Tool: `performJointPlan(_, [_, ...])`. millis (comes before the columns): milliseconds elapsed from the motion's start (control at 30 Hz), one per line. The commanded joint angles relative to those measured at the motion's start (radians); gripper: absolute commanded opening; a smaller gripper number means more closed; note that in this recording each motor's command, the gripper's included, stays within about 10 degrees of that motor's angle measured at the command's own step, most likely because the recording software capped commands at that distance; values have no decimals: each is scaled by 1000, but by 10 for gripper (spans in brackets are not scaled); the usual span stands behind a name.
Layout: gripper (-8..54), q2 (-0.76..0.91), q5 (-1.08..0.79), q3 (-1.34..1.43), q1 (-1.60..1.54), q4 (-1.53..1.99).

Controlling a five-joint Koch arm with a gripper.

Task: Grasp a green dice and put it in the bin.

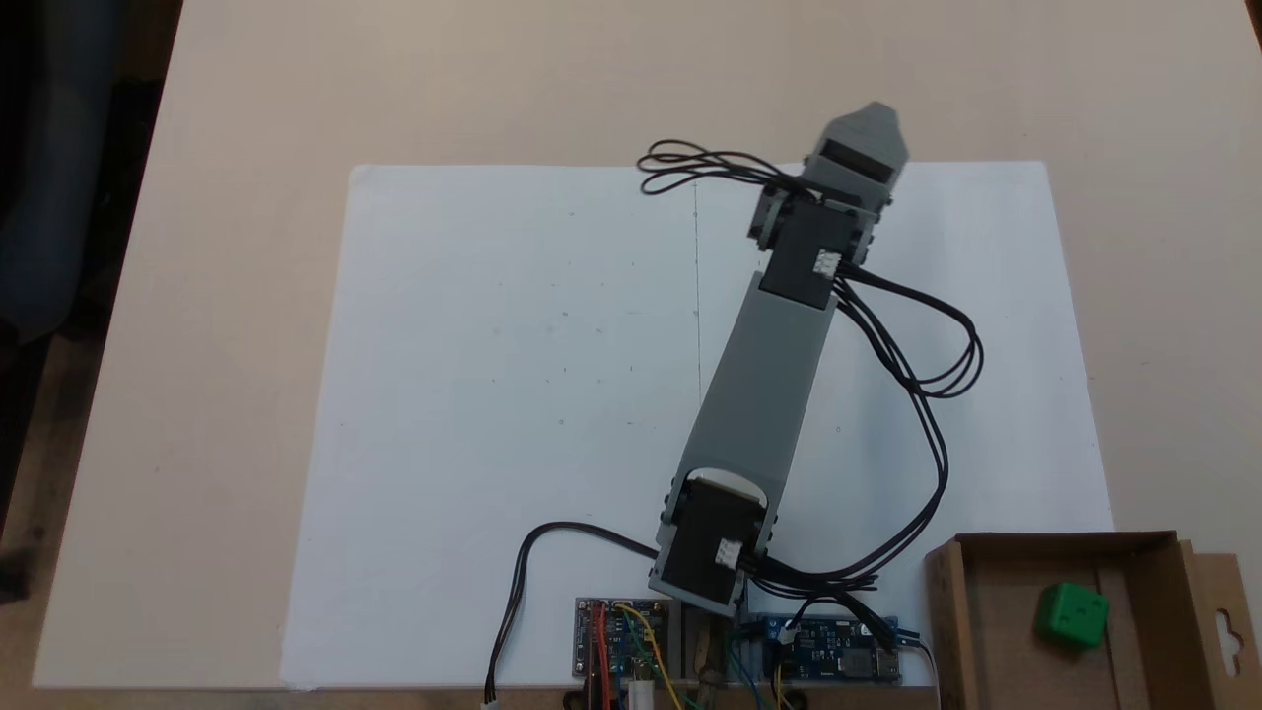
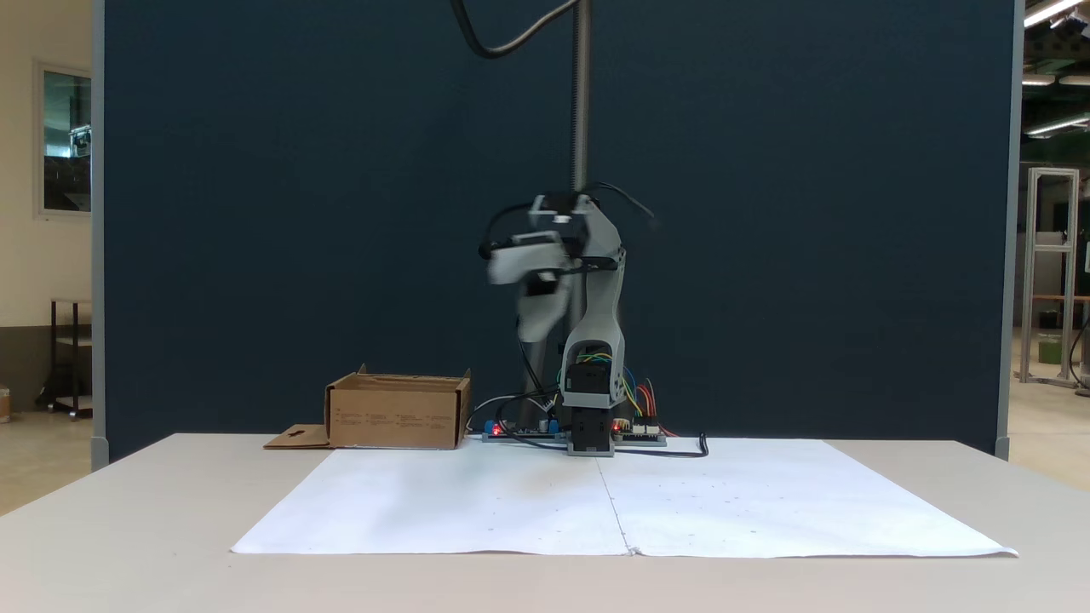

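Note:
The green dice lies inside the bin, a low brown cardboard box at the bottom right of a fixed view, and nothing touches it. The box's flap with the keyhole cutout sticks out to the right. From the front, the bin stands left of the arm's base and its walls hide the dice. My gripper hangs blurred, high above the table and apart from the bin. Seen from above, the gripper is over the far edge of the paper. Its jaws cannot be made out.
A large white paper sheet covers the middle of the beige table. Circuit boards and looping black cables sit around the arm's base. A dark blue panel stands behind the table.

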Motion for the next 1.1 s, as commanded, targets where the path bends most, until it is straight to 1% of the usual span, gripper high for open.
performJointPlan(0, [417, 81, -81, 49, -72, -168])
performJointPlan(133, [417, 204, -81, 230, -190, -305])
performJointPlan(267, [419, 307, -75, 331, -253, -441])
performJointPlan(467, [419, 407, -78, 529, -293, -641])
performJointPlan(667, [418, 439, -87, 690, -291, -816])
performJointPlan(867, [417, 456, -107, 953, -295, -997])
performJointPlan(1067, [417, 462, -104, 1131, -298, -1182])
